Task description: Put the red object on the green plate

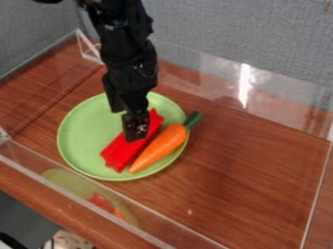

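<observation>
Camera view: the red object [131, 143], a ridged, grooved, plastic-looking rectangular block, lies on the green plate [81, 133], slanting from near left to far right. The black fingers [135, 124] point straight down over its middle; whether they touch it, or how wide they stand, cannot be told here. An orange carrot [162, 145] with a green top lies just beside the block on its right, partly over the plate's rim. The round, shallow plate sits on a glossy brown wooden worktop [247, 160] enclosed by clear walls [260, 83].
</observation>
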### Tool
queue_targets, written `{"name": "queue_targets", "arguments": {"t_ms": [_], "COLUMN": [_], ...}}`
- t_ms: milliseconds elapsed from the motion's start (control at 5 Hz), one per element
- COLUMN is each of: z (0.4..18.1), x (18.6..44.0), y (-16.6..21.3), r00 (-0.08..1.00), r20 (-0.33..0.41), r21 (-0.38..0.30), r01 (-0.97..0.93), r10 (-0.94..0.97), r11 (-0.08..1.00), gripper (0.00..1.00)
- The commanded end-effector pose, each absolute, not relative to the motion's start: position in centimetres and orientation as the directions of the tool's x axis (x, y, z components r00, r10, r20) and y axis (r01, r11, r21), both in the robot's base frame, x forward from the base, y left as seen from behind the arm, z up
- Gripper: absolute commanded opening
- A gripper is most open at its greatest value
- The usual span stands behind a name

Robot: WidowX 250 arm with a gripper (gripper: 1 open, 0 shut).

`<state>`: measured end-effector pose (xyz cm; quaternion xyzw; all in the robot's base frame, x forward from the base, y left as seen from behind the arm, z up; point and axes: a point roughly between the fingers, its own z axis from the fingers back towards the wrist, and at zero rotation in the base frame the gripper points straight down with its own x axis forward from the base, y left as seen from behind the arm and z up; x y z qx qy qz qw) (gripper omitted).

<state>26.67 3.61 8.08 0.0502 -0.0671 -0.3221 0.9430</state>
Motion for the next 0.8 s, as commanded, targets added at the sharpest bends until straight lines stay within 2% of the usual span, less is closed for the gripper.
{"name": "queue_targets", "arguments": {"t_ms": [0, 200, 600], "z": [11.0, 11.5, 10.8], "x": [27.4, 27.2, 25.5], "y": [4.7, 5.1, 4.3], "r00": [0.772, 0.760, 0.755], "r20": [0.130, 0.126, 0.129], "r21": [0.197, 0.212, 0.218], "r01": [0.594, 0.608, 0.610], "r10": [-0.622, -0.638, -0.642], "r11": [0.780, 0.765, 0.761], "gripper": [1.00, 1.00, 1.00]}}
